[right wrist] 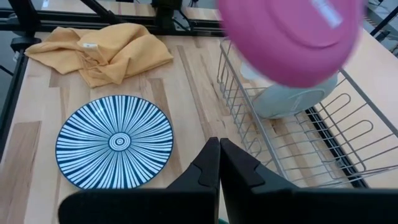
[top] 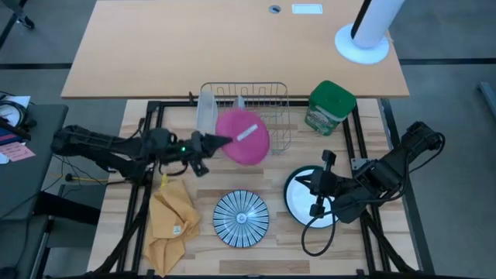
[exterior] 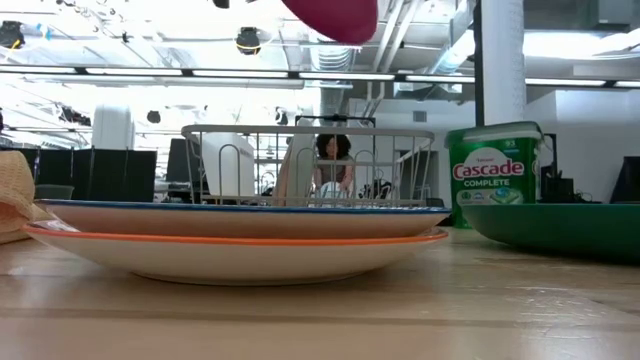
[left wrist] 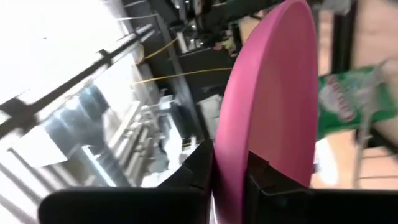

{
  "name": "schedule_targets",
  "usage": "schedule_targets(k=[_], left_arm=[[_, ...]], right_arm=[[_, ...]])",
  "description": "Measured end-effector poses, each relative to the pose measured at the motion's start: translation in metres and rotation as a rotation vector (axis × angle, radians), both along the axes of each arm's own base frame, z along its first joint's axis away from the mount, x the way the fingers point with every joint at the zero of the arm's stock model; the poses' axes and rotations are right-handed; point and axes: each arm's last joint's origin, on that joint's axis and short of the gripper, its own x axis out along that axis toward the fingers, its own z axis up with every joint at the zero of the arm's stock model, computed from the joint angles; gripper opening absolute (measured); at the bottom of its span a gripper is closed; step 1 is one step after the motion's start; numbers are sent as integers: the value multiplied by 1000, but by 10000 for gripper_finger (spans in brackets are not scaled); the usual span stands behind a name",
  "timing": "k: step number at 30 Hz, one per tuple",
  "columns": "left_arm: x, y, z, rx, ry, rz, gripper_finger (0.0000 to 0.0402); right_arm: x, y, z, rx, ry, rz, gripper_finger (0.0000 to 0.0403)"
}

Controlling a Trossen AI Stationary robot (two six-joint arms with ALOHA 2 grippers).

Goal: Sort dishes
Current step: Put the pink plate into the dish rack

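A magenta-pink plate point(top: 244, 136) hangs over the wire dish rack point(top: 267, 97), with my left gripper point(top: 221, 142) shut on it. It also shows at the top of the low view point(exterior: 335, 15). A pale grey dish point(right wrist: 292, 99) stands on edge in the rack. A blue-and-white striped plate point(top: 241, 218) lies flat near the front edge, resting on an orange-rimmed plate point(exterior: 240, 255). My right gripper point(top: 314, 186) is shut with nothing in it, above the white plate with a dark green rim point(top: 298, 205). My left gripper pinches the pink plate's rim point(left wrist: 229, 177) between its two fingers, one finger on each face. The fingers come roughly level from the table's left. The plate is lifted clear above the rack and is tilted, one face turned partly up.
A green Cascade canister point(top: 331, 107) stands right of the rack. A crumpled yellow cloth point(top: 172, 221) lies at the front left. A frosted container point(top: 206, 112) stands at the rack's left end. Bare wood shows between the striped plate and the rack.
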Motion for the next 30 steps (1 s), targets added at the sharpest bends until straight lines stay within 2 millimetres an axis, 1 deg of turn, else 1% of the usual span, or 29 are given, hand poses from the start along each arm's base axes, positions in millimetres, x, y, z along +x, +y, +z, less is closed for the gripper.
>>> schedule_targets(k=[2,4,8,13,16,18,20,22,25,27,30], left_arm=[[0,14,3,23,-7,35,20],[0,29,8,8,16,82,16],[-3,54,9,-43,112,108,14],[-6,72,21,-77,139,50,14],[-6,76,30,-103,122,-66,16],[-2,78,38,-115,106,-152,17],[2,82,43,-130,101,-190,17],[9,88,48,-140,103,-187,17],[19,96,52,-166,159,-163,17],[28,102,52,-175,208,-153,17],[44,110,46,-186,316,-131,17]], right_arm=[[0,0,0,-2,3,0,13],[0,0,0,-3,5,0,13],[0,0,0,-3,5,-1,13],[0,0,0,-4,5,-1,13],[0,0,0,-4,5,-1,13],[0,-1,0,-4,5,-2,13],[0,-1,-1,-5,6,-2,13],[0,-1,-1,-6,7,-2,13],[0,-1,-1,-6,8,-2,13],[0,-1,-1,-6,8,-2,13],[-1,0,-1,-6,8,0,13]])
